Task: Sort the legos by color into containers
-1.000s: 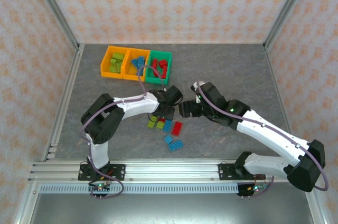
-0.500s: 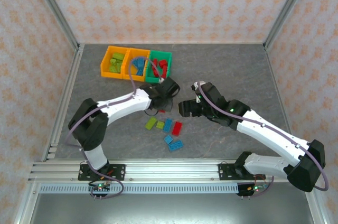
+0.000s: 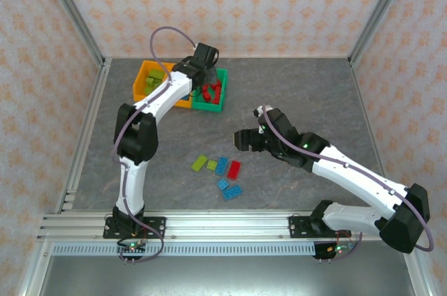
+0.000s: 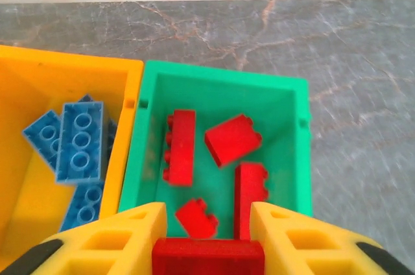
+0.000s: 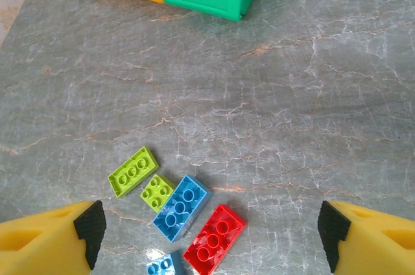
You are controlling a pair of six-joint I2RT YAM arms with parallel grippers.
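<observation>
The left end effector (image 4: 207, 218) is clenched on a red brick (image 4: 207, 257), which sits squarely between its two yellow fingers (image 4: 123, 236). It hangs over the near edge of the green bin (image 4: 224, 71), with the brick above the bin's opening and not touching anything inside. Four more red bricks (image 4: 233, 139) lie loose on the green bin's floor, one flat with its studs to the side and the others tilted. Touching it on the left is an orange bin (image 4: 65, 62) holding several light blue bricks (image 4: 78, 139) piled on one another. From the top view, the left arm stretches far across the surface to the bin row (image 3: 209, 105) at the back.

The right end effector (image 5: 211, 233) is released, its fingers spread wide with nothing between them. It hovers above the grey surface (image 5: 292, 93), over a loose cluster: a lime green brick (image 5: 133, 171), a smaller lime green brick (image 5: 157, 192) just beside it, a blue brick (image 5: 182, 208) and a red loose brick (image 5: 214, 239) side by side. Another blue piece (image 5: 165, 266) lies at the lower edge. This cluster lies well apart from the bins.
</observation>
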